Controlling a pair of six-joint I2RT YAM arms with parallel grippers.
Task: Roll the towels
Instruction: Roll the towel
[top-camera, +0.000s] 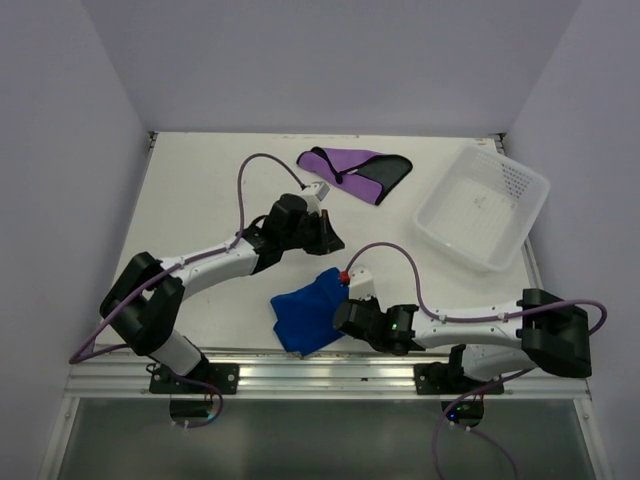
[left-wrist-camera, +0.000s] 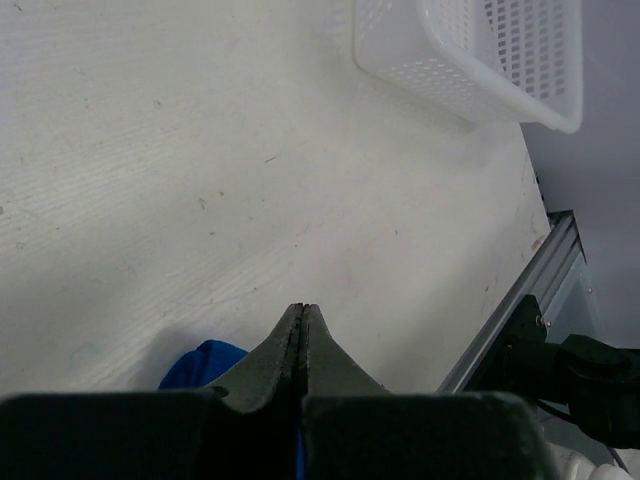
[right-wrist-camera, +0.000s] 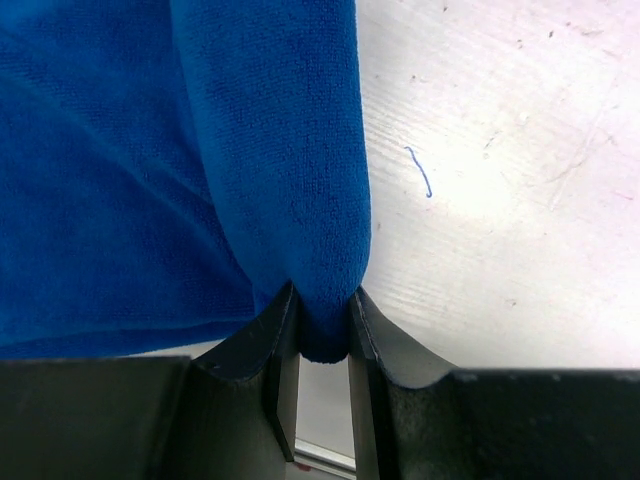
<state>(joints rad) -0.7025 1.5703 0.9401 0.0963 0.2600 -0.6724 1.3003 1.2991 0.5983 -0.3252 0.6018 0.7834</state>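
Top view: even, diffuse overhead light. The flat white table top (top-camera: 200, 190) is bright, with soft, short shadows beneath both arms, and focus is sharp throughout.

Left wrist view: table top near washed-out. The black left gripper (left-wrist-camera: 302, 312) is underexposed and soft at the frame bottom. The white perforated plastic basket (left-wrist-camera: 520, 60) is pale.

Right wrist view: bright royal blue towel (right-wrist-camera: 150, 150) crisp, nap visible. Glare patch on table top at right. The black right gripper (right-wrist-camera: 322, 320) is dark.

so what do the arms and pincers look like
The left arm and the right arm have white links, bulky black joints and a looping purple cable each. The left pincer and right pincer have dark wedge-shaped fingers tapering to thin tips. A green light glows near the right wrist.
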